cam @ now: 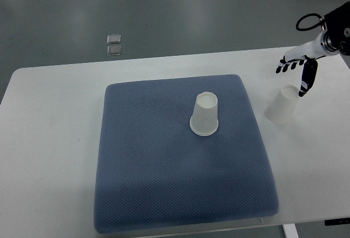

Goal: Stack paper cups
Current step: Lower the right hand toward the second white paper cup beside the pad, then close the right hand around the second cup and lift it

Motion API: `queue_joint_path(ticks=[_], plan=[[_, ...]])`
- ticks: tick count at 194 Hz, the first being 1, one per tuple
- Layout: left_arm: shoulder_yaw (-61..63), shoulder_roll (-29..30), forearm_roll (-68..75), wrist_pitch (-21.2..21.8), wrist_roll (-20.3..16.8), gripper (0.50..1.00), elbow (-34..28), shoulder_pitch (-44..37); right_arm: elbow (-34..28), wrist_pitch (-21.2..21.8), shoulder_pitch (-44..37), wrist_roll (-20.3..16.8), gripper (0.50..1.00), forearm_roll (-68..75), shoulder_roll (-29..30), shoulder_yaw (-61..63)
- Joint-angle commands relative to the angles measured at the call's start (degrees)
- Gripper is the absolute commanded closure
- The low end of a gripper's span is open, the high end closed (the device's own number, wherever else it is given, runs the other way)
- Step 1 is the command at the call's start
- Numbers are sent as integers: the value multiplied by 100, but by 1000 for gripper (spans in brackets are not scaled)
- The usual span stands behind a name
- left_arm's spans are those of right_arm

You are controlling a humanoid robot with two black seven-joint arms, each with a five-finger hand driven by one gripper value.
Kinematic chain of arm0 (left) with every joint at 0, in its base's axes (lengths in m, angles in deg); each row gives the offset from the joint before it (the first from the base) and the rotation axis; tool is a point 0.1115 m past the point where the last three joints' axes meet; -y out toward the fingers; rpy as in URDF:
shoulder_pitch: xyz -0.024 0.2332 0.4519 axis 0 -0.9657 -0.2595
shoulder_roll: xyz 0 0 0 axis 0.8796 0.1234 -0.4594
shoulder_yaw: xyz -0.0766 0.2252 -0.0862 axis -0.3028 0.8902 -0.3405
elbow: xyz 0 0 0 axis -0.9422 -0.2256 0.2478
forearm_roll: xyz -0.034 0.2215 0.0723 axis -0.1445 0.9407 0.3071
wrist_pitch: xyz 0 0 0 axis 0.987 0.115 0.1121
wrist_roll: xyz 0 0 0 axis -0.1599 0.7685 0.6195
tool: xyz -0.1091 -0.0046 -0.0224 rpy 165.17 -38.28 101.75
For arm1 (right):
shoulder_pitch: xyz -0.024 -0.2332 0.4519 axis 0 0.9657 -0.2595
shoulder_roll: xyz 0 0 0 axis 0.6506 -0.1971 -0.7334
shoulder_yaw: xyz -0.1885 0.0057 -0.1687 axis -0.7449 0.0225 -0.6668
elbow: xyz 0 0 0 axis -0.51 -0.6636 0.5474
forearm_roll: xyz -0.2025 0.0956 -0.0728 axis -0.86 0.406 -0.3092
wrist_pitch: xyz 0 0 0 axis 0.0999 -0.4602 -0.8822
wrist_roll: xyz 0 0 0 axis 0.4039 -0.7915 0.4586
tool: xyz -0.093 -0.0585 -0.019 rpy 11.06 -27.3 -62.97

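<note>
White counter [54, 117] seen from steeply above, carrying a blue-grey quilted mat [164, 194] across its middle. Near the mat's centre, one white paper cup [204, 115], upside down, wide rim on the fabric. Off the mat's right edge, on bare counter, a second paper cup [282, 105], also upside down and well apart from the first. Entering from the upper right, the right robot hand [297, 71]: dark fingers spread and relaxed, gripping nothing, thumb pointing down and touching or almost touching the second cup's top edge. No left arm visible. Beyond the counter, grey floor with two small square markers [114, 45].

Judged as the approach to picking up the right-hand cup; stacking not yet begun. Likely risks: a light, empty cup tipping or skidding toward the counter's right edge if nudged by the thumb before the fingers close; thin paper walls crumpling under too tight a squeeze; the soft mat letting the centre cup wobble or topple on contact during stacking.
</note>
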Motion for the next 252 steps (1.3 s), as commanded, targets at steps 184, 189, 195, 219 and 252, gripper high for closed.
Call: queue_joint_path(ticks=[184, 189, 195, 219, 252], plan=[[0, 0, -1, 0, 0, 500, 13, -61, 810, -546, 1208, -1, 599, 50, 371, 197], [0, 0, -1, 0, 0, 500, 13, -61, 819, -554, 1225, -1, 607, 33, 388, 206], [0, 0, -1, 0, 0, 500, 13, -61, 819, -555, 1252, -1, 615, 33, 406, 206], [0, 0, -1, 0, 0, 500, 13, -61, 819, -555, 1269, -1, 634, 33, 415, 215], [0, 0, -1, 0, 0, 500, 13, -70, 854, -555, 1270, -1, 673, 33, 415, 206]])
